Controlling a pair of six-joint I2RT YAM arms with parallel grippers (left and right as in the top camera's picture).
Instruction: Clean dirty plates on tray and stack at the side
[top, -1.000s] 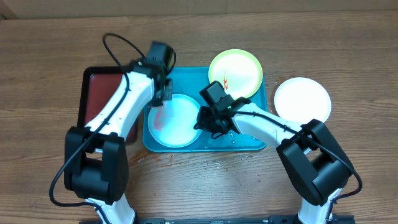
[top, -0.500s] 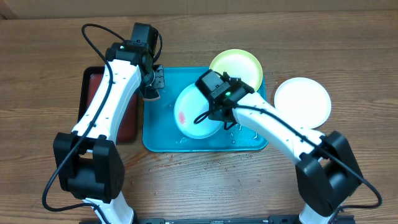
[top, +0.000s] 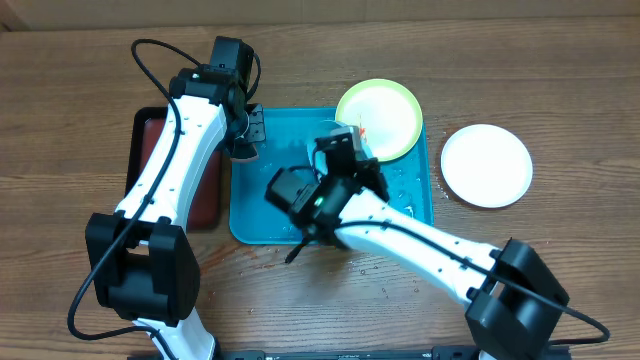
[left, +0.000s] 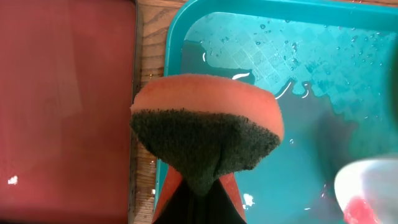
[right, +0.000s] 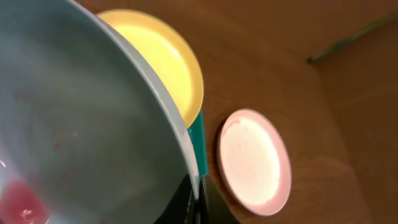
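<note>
Since half a second ago, the right pincer (right: 198, 198) has swung the mint plate (right: 74, 124) up on edge, pinching its rim above the tray (left: 173, 68). The left pincer (left: 198, 196), clamped on the sponge (left: 205, 118), hangs to its left.

Mint plate (right: 81, 124) is off the tray floor. 1 s ago it lay flat in the left half of the turquoise tray (top: 255, 225). At 0.5 s it was tipped up mid-tray with the red smear showing. Now it's up on edge, pinched at the rim by the right gripper (right: 198, 198), and overhead barely shows it. That half of the tray floor is now bare. Right arm (top: 420, 235) swung up above the tray, wrist rolled over and blurred. Left gripper (top: 245, 135) with the sponge (left: 205, 124) backed off the plate to the tray's far-left corner between 1 s and 0.5 s ago.
</note>
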